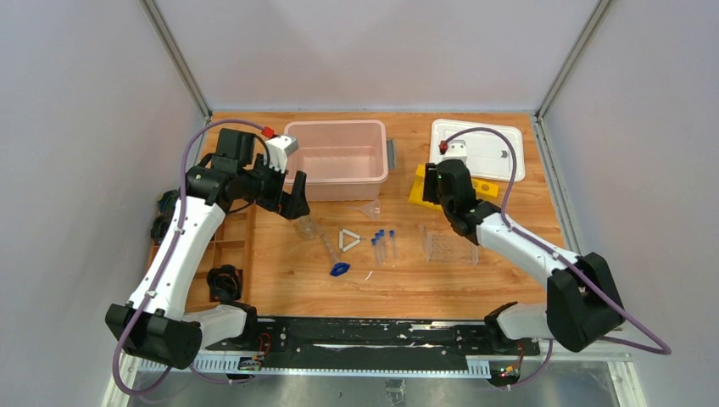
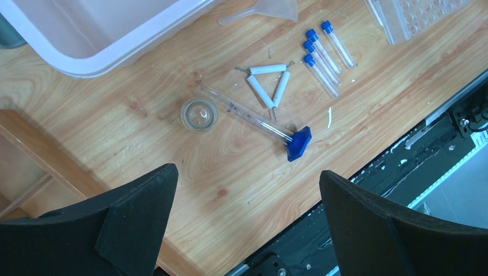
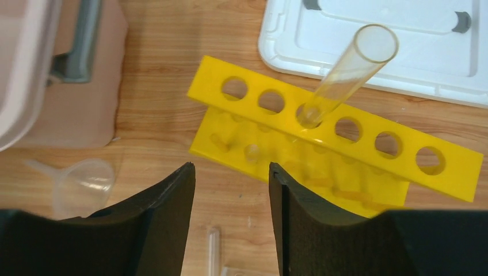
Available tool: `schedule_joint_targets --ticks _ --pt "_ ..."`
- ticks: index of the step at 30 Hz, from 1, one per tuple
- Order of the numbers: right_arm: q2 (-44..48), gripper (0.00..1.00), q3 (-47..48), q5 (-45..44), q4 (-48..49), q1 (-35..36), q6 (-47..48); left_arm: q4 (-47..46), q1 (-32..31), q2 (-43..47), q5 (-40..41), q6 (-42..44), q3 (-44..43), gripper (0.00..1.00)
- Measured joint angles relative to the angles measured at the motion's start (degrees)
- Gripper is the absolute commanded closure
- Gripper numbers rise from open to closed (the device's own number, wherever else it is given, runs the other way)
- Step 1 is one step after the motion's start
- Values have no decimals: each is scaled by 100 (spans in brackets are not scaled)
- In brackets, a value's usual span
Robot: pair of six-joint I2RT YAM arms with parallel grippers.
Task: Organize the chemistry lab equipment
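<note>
The right hand [image 3: 230,170] hovers with its fingers apart and nothing between them, just short of the yellow plastic tube rack [image 3: 368,136]. A long clear open tube [image 3: 345,75] stands tilted in one of the rack's holes, beside the white rectangular lid [image 3: 426,52]. The left hand [image 2: 247,172] is spread wide above the wooden worktop [image 2: 172,149], over the small clear beaker [image 2: 199,114], white triangle [image 2: 269,83] and small blue-capped clear tubes [image 2: 322,54]

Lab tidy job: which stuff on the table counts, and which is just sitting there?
Job:
- blue-capped tubes
- beaker
- funnel
- white triangle
- long clear tube with blue base
- yellow rack
- open tube leaning in it
- clear rack

Just there:
- pink bin
- white lid
- wooden divider tray
</note>
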State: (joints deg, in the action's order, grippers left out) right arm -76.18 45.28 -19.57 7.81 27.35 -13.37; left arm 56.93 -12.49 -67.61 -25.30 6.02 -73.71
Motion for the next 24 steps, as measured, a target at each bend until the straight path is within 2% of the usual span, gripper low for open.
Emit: schedule_joint_targets --ticks 6,16,24 --pt "350 60 229 -35 -796 708 -485 4 0 48 0 -2 -57 0" --pt "-828 48 376 306 -1882 1169 -1480 20 0 142 0 -9 -92 0" --pt "-1464 49 544 181 -2221 1200 -1633 20 0 240 7 -20 -92 0"
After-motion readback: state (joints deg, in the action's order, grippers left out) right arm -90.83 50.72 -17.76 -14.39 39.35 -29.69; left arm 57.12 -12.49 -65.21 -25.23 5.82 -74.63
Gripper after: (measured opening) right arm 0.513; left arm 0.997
